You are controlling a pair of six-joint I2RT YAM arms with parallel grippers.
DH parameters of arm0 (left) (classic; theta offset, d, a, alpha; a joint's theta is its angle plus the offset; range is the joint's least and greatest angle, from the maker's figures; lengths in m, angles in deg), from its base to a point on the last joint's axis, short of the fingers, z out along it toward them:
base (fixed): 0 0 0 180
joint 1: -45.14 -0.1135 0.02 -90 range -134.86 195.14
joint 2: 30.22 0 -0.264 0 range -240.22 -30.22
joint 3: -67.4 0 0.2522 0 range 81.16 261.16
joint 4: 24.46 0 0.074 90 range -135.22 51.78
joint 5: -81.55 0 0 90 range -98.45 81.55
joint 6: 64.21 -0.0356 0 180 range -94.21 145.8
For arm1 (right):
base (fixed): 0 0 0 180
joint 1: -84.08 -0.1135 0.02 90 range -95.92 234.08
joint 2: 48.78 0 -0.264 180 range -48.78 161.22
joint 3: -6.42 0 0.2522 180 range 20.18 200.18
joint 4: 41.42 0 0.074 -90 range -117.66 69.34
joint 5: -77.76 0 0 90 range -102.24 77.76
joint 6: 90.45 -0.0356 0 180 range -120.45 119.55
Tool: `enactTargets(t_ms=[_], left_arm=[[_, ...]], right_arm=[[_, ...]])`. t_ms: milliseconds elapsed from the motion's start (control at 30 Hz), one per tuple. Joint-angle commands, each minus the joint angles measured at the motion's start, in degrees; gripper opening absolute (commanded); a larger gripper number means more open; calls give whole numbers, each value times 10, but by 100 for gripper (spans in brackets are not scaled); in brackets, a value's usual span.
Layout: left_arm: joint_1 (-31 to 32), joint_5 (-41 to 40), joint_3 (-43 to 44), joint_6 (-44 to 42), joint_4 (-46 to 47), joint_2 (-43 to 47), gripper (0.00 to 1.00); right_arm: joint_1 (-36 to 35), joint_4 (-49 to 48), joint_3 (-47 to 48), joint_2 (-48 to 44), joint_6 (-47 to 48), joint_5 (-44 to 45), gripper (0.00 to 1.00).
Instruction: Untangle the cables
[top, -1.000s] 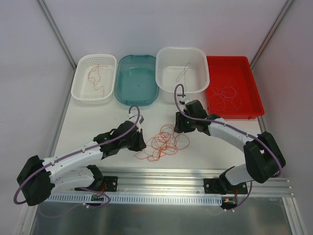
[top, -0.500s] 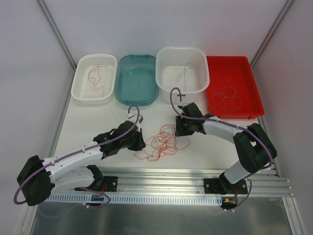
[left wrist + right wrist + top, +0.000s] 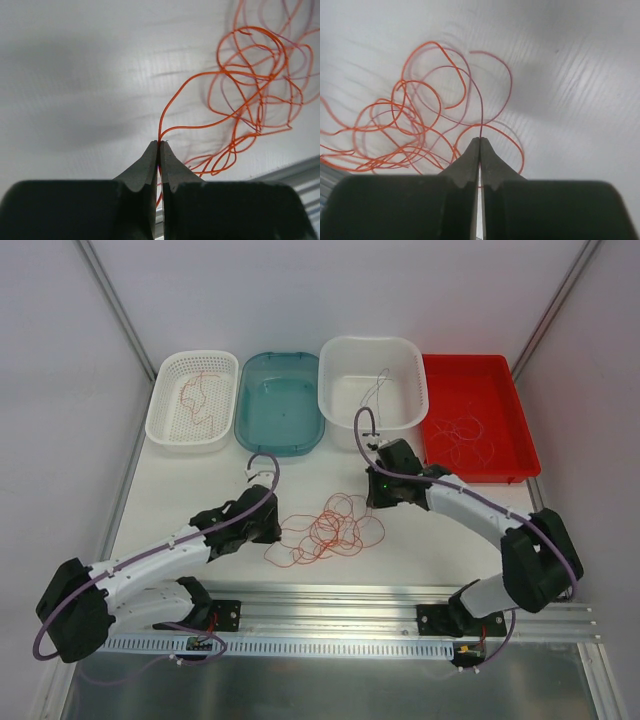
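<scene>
A loose tangle of hair-thin, mostly orange-red cables (image 3: 330,530) lies on the white desk (image 3: 200,490) between the two arms, near the front edge

The left gripper (image 3: 274,532) sits low at the tangle's left side. In its wrist view the black jaws are pressed together, pinching two orange strands (image 3: 161,120) that arch up and right into the loops

The right gripper (image 3: 378,502) is at the tangle's upper right. Its jaws are likewise closed, on a single purplish-red strand (image 3: 482,115) that rises straight from the tips into the curls

Four containers stand in a row along the far side of the desk, well apart from the tangle. From left they are a white perforated plastic basket (image 3: 198,445) holding a red wire (image 3: 197,395), a translucent teal tray (image 3: 280,448), a white plastic tub (image 3: 372,343) with a pale grey wire (image 3: 377,390) inside, and a red plastic tray (image 3: 475,476) holding several thin loops (image 3: 467,435)
</scene>
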Motion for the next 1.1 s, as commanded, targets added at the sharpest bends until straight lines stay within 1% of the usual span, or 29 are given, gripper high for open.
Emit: enactTargets(t_ms=[0, 33, 67, 100, 133, 167, 200, 233, 267, 333, 367, 467, 533, 667, 900, 1067], left_arm=[[-37, -75, 4, 15, -67, 11, 0], [-48, -79, 5, 16, -76, 13, 0], [-62, -82, 6, 17, -84, 15, 0], [-74, -83, 6, 19, -91, 19, 0], [-100, -82, 3, 19, -100, 23, 0], [-112, -82, 2, 20, -103, 33, 0], [-121, -82, 0, 20, -106, 38, 0], [-139, -88, -1, 20, -113, 44, 0], [-143, -92, -1, 20, -115, 56, 0], [-157, -102, 2, 18, -126, 68, 0], [-162, -105, 3, 19, -129, 71, 0], [-176, -117, 6, 22, -142, 76, 0], [-181, -125, 5, 31, -147, 80, 0], [-195, -142, 6, 45, -162, 88, 0], [-214, -153, 21, 38, -179, 108, 0], [-232, -165, 45, 10, -200, 106, 0]], right_arm=[[-1, 78, 88, -96, 53, 47, 1], [-1, 115, 105, -108, 77, 72, 1], [1, 132, 146, -124, 97, 83, 1], [2, 148, 164, -137, 110, 92, 1], [8, 180, 184, -163, 119, 111, 1], [12, 194, 225, -175, 128, 119, 1], [17, 205, 242, -186, 145, 126, 1], [32, 226, 263, -211, 151, 132, 1], [42, 233, 297, -221, 154, 134, 1], [76, 243, 332, -256, 161, 125, 1], [88, 243, 363, -268, 162, 121, 1], [124, 230, 403, -309, 162, 114, 1], [139, 210, 431, -330, 162, 136, 1], [143, 165, 447, -379, 170, 201, 1], [143, 115, 458, -406, 190, 288, 1], [143, 100, 503, -397, 206, 322, 1]])
